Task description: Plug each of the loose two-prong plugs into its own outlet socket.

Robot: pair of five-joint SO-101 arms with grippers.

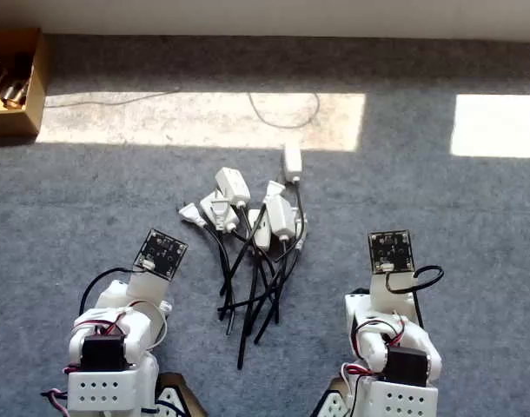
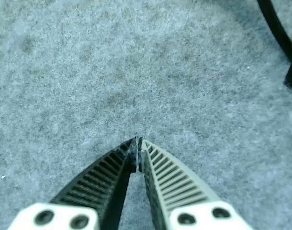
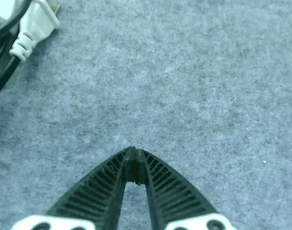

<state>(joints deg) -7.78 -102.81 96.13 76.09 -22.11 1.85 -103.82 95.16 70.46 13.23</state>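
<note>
My left gripper (image 2: 138,141) is closed tip to tip on nothing and hangs over bare grey carpet (image 2: 88,72). My right gripper (image 3: 134,151) is the same, pinched together and empty.

The heap (image 1: 252,217) of white plugs and sockets lies in the middle of the floor. It is at about two o'clock from my left arm and ten o'clock from my right. Its black cords (image 1: 252,295) trail back towards six o'clock between my arms. From above I cannot tell every plug from every socket. One plug (image 3: 38,24) lies near my right tips, apart from them.

I judge these pieces light and hard-shelled, with smooth plastic that may slip under a shallow pinch. The cords look limp but crossed over one another, so lifting one piece would likely drag its neighbours. I would open wide and take a plug across the flat sides of its body, behind the prongs. I would never take it by the cord or the thin metal. My other gripper should pin the socket's body, since something that light would slide away when pushed. A wooden box (image 1: 13,82) sits off at ten o'clock, well apart.
</note>
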